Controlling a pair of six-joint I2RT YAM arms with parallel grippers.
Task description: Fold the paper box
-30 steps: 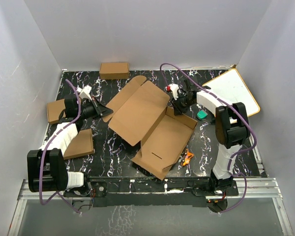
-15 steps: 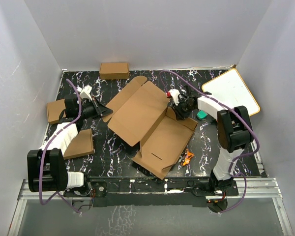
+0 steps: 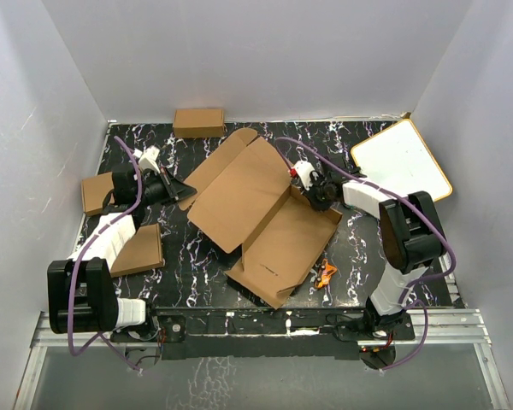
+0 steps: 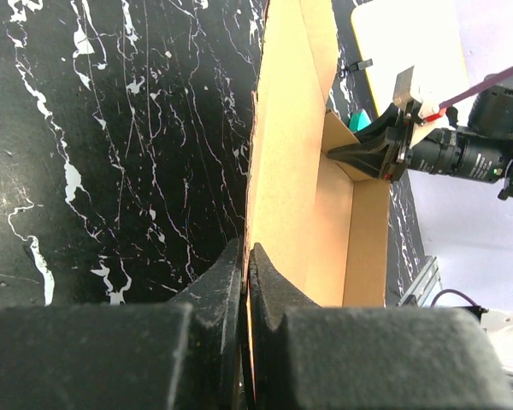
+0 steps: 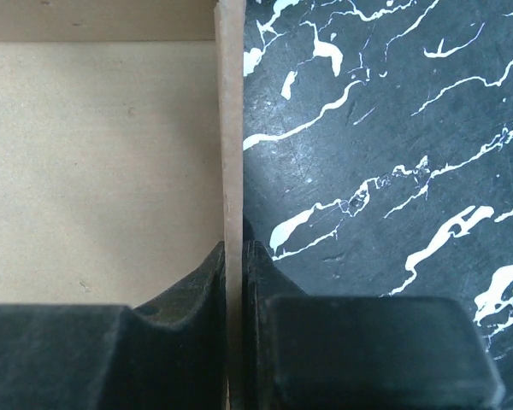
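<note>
The paper box (image 3: 256, 209) is a large brown die-cut cardboard sheet lying half unfolded across the middle of the black marbled table. My left gripper (image 3: 188, 186) is shut on its left edge; in the left wrist view the thin cardboard edge (image 4: 261, 171) runs straight up from between the fingers of that gripper (image 4: 246, 256). My right gripper (image 3: 312, 195) is shut on a raised side wall at the sheet's right. The right wrist view shows that wall (image 5: 232, 128) standing edge-on, clamped between the black fingers of the gripper (image 5: 235, 252), with the box's inner face (image 5: 94, 162) to its left.
Small ready-made cardboard boxes sit at the back (image 3: 198, 122), far left (image 3: 94, 193) and near left (image 3: 139, 248). A white board with tan rim (image 3: 402, 159) leans at the back right. A small orange object (image 3: 326, 273) lies by the sheet's near right edge.
My right gripper moved slightly right and down onto the sheet's raised right wall and closed on it. The green object beside it still shows in the left wrist view. The left arm kept still.
</note>
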